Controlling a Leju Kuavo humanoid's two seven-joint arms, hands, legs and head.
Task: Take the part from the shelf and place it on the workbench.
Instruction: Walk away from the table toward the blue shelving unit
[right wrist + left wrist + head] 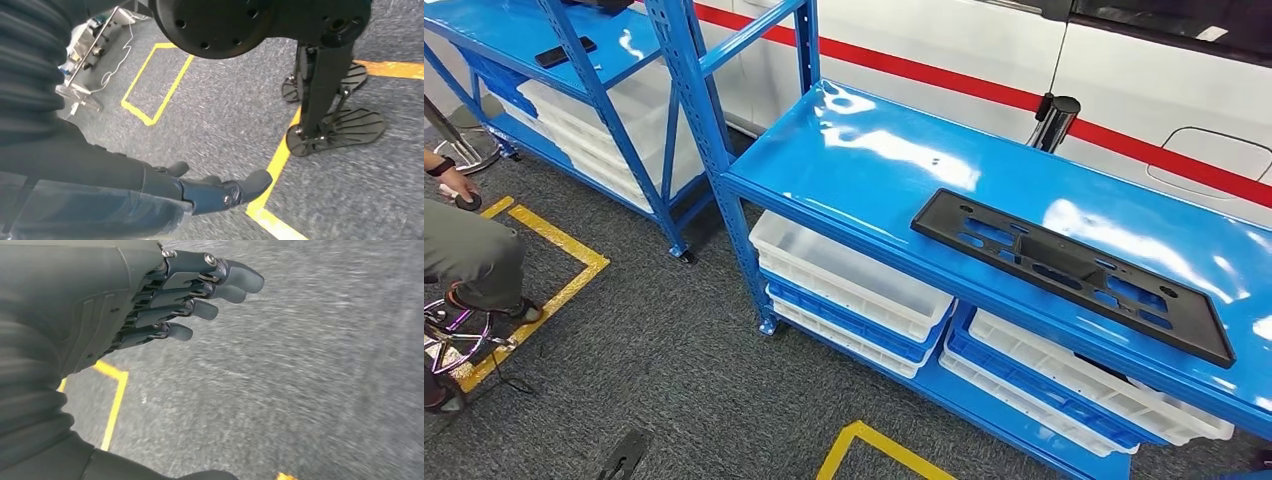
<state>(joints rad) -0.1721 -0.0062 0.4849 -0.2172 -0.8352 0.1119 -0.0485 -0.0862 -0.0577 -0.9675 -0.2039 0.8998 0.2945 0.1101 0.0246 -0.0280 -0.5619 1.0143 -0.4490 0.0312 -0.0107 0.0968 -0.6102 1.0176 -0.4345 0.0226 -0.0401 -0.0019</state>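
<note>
1. Head view: grey carpet with yellow floor tape (864, 440) fills the lower part of the frame. Above it, a blue metal shelf (844, 150) runs from centre to the right edge. A long black flat part (1069, 270), pierced with cut-outs, lies on the shelf's glossy top surface at right of centre, untouched. Judged from this, the task is at its start: the part is not yet taken, and the carry to the workbench is all still ahead.

2. Same view, surroundings: white and blue bins (854, 290) are stacked on the lower shelf level. A black cylinder (1054, 120) stands at the shelf's far edge, above the part, apart from it. A second blue rack (574, 90) is at upper left. A seated person's leg and hand (459, 185) show at the left edge. Nothing lies across the part.

3. Left wrist view: the left hand (165, 305) hangs over blurred carpet at upper left, fingers (200, 310) extended, slightly apart, holding nothing.

4. Right wrist view: the right hand (215, 190) sits low in the frame over carpet and yellow tape, fingers stretched out, holding nothing.
</note>
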